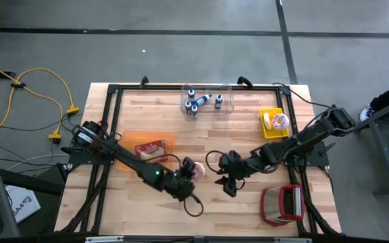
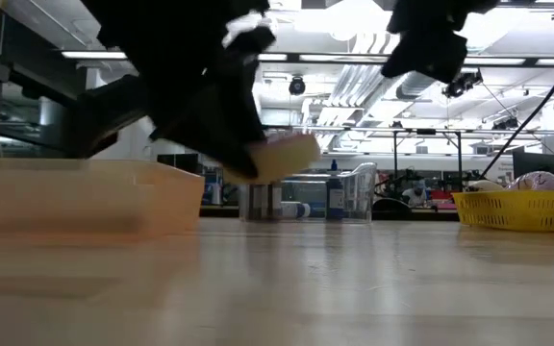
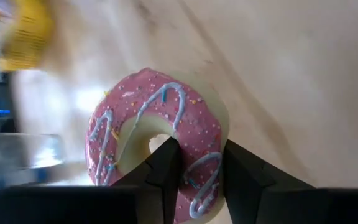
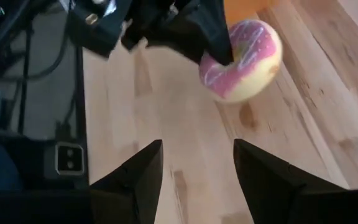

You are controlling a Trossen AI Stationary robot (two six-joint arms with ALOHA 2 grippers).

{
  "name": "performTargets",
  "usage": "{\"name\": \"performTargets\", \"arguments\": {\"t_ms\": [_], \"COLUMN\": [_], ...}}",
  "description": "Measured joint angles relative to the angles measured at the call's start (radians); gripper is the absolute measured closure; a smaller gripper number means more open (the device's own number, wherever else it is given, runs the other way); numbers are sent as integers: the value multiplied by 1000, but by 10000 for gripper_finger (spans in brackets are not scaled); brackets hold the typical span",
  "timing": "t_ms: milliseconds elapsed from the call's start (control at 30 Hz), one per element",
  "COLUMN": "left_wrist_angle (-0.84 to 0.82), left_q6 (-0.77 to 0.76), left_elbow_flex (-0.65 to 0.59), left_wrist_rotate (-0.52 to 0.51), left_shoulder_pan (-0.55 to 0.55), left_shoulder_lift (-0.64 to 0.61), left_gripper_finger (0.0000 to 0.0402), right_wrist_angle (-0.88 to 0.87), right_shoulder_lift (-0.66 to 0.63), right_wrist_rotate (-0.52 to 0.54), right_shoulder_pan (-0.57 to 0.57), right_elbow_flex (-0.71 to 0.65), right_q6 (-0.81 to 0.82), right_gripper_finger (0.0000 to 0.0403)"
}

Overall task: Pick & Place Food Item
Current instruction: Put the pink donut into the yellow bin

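Wooden tabletop (image 1: pixel 208 202) near centre: pink-iced donut (image 3: pixel 160 134) pinched by left gripper (image 3: pixel 199 163) through hole and rim, lifted clear; looks light, soft, icing fragile, so gentle squeeze; right gripper (image 4: pixel 197 163) parted, empty, just beside.

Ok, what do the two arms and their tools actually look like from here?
Both arms are dark, slim, jointed links. The left arm's tool has two black, wedge-shaped fingers; a small green light glows on that arm and a black cable loops beside it. The right arm's tool has matching black angular fingers.
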Motion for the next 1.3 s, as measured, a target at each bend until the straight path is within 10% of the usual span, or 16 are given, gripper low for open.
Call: {"name": "performTargets", "arguments": {"t_ms": [367,1300], "left_wrist_angle": [176,338], "left_q6": [214,364], "left_elbow_flex": [1,1], "left_wrist_rotate": [-223,-250], "left_shoulder_pan": [-57,-39], "left_shoulder_lift": [-6,-6], "left_gripper_finger": [307,307], "right_wrist_angle": [38,82], "right_shoulder_lift": [0,0], "right_wrist_rotate": [42,38], "right_shoulder_pan": [-51,-89], "right_elbow_flex": [0,0], "right_q6": [65,31], "right_gripper_finger": [220,220]}}
